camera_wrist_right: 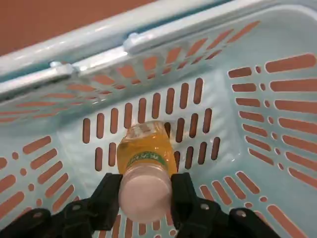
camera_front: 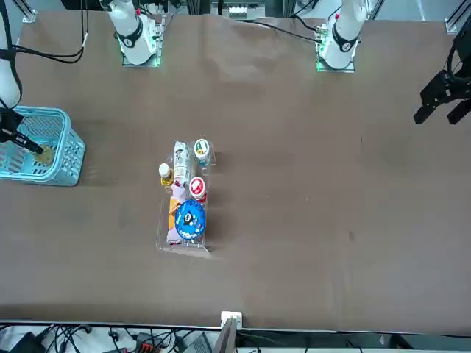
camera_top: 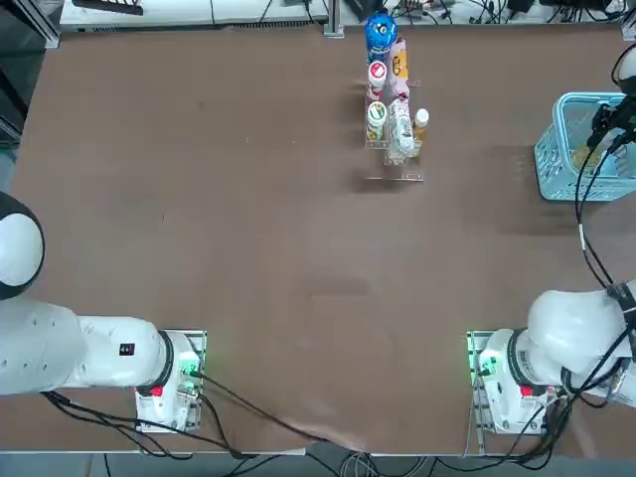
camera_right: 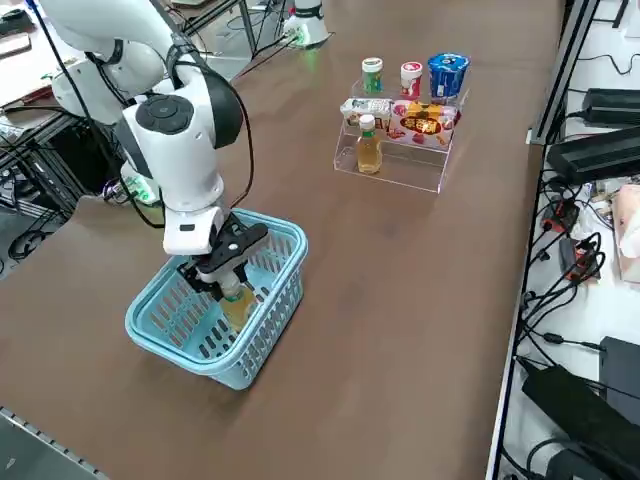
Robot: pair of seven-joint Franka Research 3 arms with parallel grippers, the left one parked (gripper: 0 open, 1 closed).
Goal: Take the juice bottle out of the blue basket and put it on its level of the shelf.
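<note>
From overhead, the blue basket [camera_top: 586,149] sits at the table's [camera_top: 248,248] far right edge, well apart from the shelf [camera_top: 396,149] near the middle back, so the bottle will have to travel across open table. The right arm's cables hang over the basket but hide little of what is inside.

From the front, the right pincer [camera_front: 37,151] reaches down inside the basket, with a patch of amber at its tip. On the shelf, a near-identical amber bottle [camera_front: 166,175] stands on the lowest step; judging by that, the same level is where the held one belongs.

From the right side, the arm comes almost straight down into the basket, probably because the lattice walls leave no sideways approach. The juice bottle [camera_right: 238,300] stands upright between the fingers, inside the rim.

At the wrist, the pincer is pressed onto the juice bottle just under its white cap [camera_wrist_right: 144,191], one finger on each side. Gripping high keeps the fingers off the basket floor, and the bottle looks ready to lift.
</note>
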